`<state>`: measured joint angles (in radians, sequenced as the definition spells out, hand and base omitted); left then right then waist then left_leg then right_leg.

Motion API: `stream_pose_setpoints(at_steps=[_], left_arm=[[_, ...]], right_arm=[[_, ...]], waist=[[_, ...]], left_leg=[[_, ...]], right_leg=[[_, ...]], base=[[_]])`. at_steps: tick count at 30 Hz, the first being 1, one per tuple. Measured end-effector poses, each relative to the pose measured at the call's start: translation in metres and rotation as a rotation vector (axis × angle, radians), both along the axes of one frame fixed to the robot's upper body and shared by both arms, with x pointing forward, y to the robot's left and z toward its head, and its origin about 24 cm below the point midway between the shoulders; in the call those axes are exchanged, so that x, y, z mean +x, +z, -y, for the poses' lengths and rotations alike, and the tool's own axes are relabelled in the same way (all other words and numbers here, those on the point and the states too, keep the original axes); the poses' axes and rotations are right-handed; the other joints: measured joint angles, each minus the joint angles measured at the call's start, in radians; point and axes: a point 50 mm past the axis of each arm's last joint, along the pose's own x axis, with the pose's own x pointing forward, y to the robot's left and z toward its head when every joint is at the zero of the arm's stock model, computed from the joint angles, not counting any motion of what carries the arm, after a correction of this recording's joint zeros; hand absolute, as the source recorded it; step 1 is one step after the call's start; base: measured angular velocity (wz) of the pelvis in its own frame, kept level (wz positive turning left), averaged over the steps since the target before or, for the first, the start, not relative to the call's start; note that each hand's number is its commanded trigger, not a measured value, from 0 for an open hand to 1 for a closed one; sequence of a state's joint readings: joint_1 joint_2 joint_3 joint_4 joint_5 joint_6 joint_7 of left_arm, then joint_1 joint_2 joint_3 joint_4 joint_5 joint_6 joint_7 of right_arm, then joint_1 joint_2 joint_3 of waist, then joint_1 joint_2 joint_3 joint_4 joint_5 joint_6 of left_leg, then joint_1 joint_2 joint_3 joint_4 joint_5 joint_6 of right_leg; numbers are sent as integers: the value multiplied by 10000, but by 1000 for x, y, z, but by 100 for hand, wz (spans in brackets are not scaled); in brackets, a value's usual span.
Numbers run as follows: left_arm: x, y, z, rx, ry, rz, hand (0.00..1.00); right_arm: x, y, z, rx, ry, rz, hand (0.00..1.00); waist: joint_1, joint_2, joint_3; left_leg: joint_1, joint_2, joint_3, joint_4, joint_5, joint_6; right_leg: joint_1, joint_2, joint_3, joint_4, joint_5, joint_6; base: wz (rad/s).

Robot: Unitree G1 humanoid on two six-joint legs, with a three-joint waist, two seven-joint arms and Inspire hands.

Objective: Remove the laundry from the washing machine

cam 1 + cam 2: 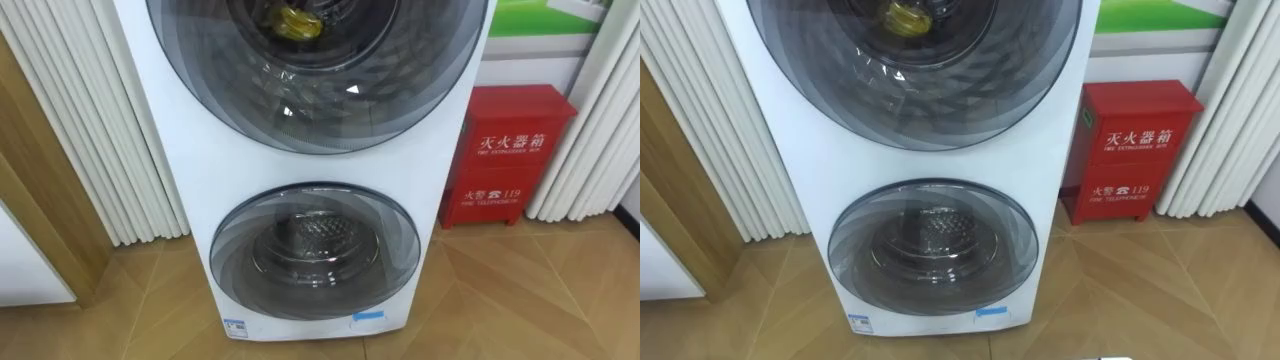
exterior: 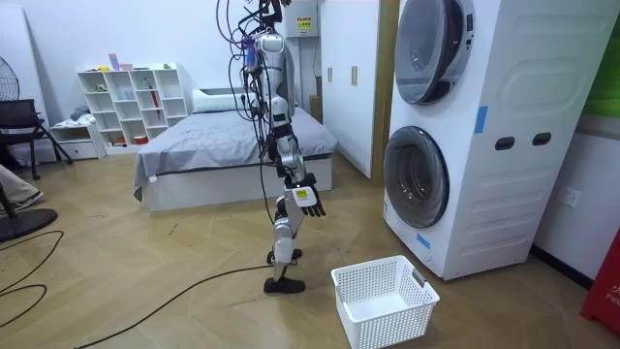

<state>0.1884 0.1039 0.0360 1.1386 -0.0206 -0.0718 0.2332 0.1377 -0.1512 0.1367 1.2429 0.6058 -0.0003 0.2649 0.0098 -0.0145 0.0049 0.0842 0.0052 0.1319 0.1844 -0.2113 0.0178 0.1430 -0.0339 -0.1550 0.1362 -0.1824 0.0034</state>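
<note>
Clearly approach step: standing short of washing machine (image 2: pixel 513 145), 2 doors shut. Right hand (image 2: pixel 306 199) hanging loose, empty. Yellow clothes (image 1: pixel 297 22) behind upper door (image 1: pixel 400 90) glass, in top drum. Next: step closer, reach up, open that door. White basket (image 2: pixel 385 301) on floor between, easy to kick; red cabinet (image 1: pixel 505 150) beside machine.

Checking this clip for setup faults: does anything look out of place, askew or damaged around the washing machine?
Nothing stands out. The upper door and lower door are shut and look intact, a yellow item lies in the upper drum, and the white basket sits upright on the floor by the washing machine.
</note>
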Motion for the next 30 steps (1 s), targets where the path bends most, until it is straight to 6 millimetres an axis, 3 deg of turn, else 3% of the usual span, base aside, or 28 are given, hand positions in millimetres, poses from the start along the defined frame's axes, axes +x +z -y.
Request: stream_pose_setpoints(at_steps=[22, 25, 27, 29, 30], left_arm=[[-10, -2, 1, -590, 365, -190, 0], [-7, -1, 0, -627, 307, -120, 0], [-6, 0, -4, -636, 397, -51, 0], [-1, 1, -10, -492, 337, 52, 0], [0, 2, -13, -406, 261, 47, 0]], right_arm=[[5, 0, 0, -66, -80, 50, 0], [39, 9, 4, -512, 266, 1165, 0], [77, 23, 8, -930, 506, 2532, 0], [133, 52, 14, -1461, 917, 4495, 0], [158, 70, 17, -1806, 1179, 5489, 0]], waist=[[26, -37, 16], [25, -64, 34], [16, -139, 70], [-3, -301, 116], [-1, -316, 80]], left_leg=[[135, -6, -78, -126, -1, -1], [97, -7, -30, -123, -1, 0], [37, -13, -11, -87, 1, 2], [-44, -20, -17, 68, 5, 2], [-50, -23, -31, 93, 5, 3]], right_leg=[[148, 0, -126, -3, 1, 3], [122, -16, -120, 3, 0, 4], [75, -26, -115, -1, -2, 6], [59, -24, -115, -29, -2, 5], [5, -23, -119, -26, -3, 5]], base=[[0], [-5], [-2], [3], [5]])
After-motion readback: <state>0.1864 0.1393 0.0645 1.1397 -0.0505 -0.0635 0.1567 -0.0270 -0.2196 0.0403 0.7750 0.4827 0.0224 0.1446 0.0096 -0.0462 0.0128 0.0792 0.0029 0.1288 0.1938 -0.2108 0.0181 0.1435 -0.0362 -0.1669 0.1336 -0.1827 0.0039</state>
